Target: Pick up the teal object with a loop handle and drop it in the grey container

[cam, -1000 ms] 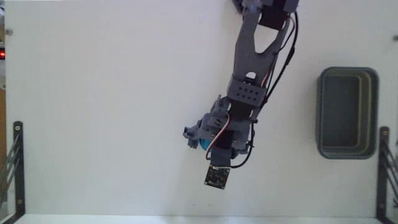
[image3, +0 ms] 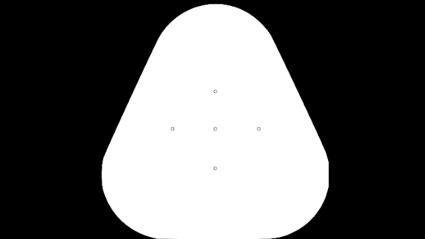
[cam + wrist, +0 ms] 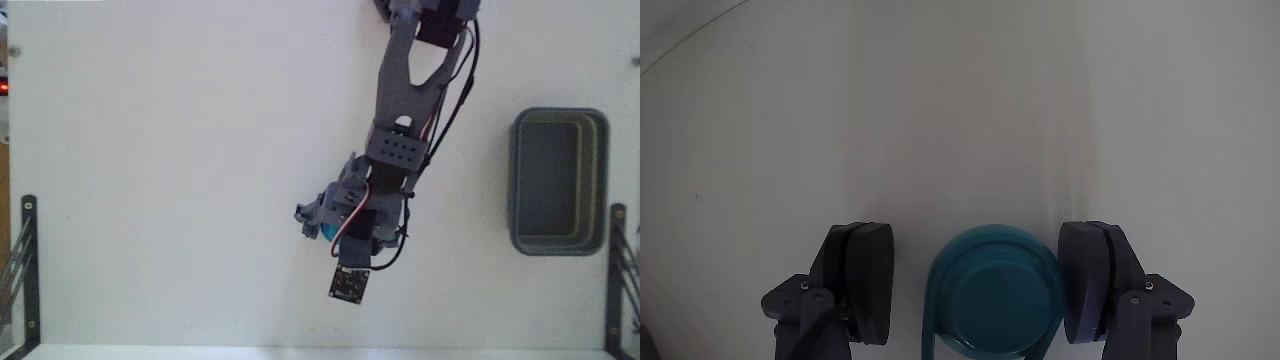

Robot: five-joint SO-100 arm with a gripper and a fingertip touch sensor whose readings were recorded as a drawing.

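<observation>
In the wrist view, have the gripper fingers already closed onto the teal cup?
No. The teal cup sits between the open gripper, with a clear gap showing beside the left finger.

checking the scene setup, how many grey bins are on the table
1. The grey container sits at the right edge of the table in the fixed view, apart from the arm. None seems hidden.

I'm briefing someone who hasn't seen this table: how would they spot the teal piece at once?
Follow the arm down the white table in the fixed view to its gripper. Between the open fingers sits the teal object, small, round and cup-like, close against the right-hand finger in the wrist view. It is the only bright teal thing; the grey container stands far right.
</observation>
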